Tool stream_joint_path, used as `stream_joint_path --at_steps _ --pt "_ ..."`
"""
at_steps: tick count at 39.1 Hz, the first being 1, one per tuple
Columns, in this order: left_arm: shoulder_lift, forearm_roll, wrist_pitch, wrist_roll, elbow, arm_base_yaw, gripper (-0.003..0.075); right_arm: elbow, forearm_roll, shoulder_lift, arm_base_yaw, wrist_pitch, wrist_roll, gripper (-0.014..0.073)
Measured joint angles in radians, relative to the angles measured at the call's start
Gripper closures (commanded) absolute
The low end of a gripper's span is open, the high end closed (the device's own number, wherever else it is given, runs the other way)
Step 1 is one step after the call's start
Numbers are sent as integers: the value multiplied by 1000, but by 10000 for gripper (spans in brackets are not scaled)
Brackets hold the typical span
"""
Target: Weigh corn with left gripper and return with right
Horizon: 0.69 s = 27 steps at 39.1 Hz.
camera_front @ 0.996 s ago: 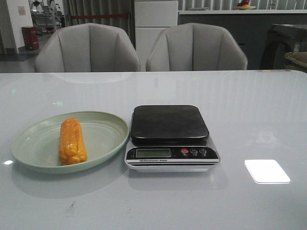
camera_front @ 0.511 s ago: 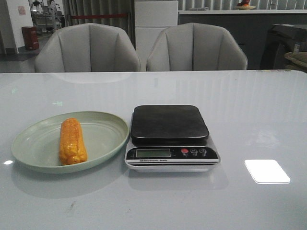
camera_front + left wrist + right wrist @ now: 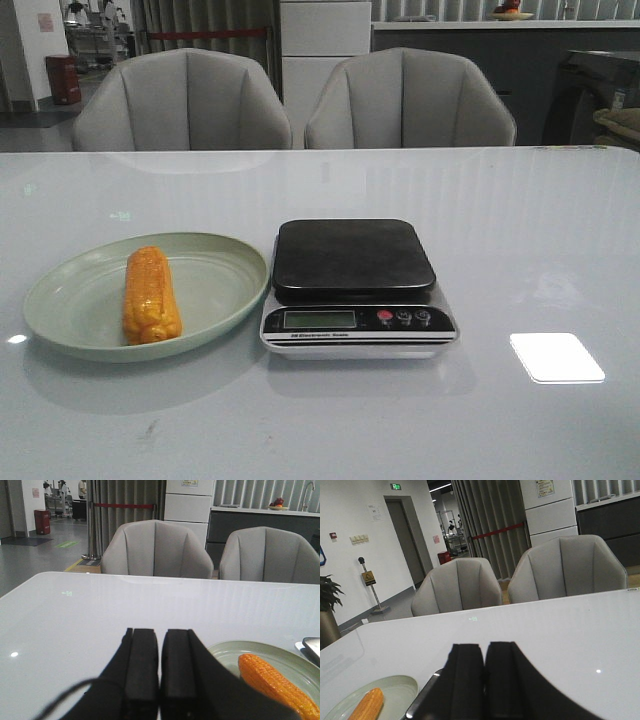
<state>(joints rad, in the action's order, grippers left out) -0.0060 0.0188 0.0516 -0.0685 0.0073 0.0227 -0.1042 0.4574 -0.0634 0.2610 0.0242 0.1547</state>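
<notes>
The orange-yellow corn [image 3: 150,296] lies on a pale green plate [image 3: 215,290] at the table's left. It also shows in the left wrist view [image 3: 277,682] and the right wrist view [image 3: 366,704]. A black-topped digital scale [image 3: 353,285] stands right of the plate with nothing on its platform. Neither arm shows in the front view. My left gripper [image 3: 160,632] is shut and empty, beside the plate [image 3: 225,652]. My right gripper [image 3: 484,646] is shut and empty, by the scale's edge [image 3: 422,695].
The glossy white table [image 3: 520,230] spreads wide around the plate and scale. Two grey armchairs [image 3: 185,100] stand behind its far edge. A bright light reflection [image 3: 556,357] lies on the table at the front right.
</notes>
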Motion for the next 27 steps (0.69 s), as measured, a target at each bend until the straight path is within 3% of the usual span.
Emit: stream_joint_path --at_steps 11,27 --pt "0 0 0 0 0 0 607 25 -89 0 -16 0 91 435" --pt "0 0 0 0 0 0 607 130 -282 72 -297 0 55 435"
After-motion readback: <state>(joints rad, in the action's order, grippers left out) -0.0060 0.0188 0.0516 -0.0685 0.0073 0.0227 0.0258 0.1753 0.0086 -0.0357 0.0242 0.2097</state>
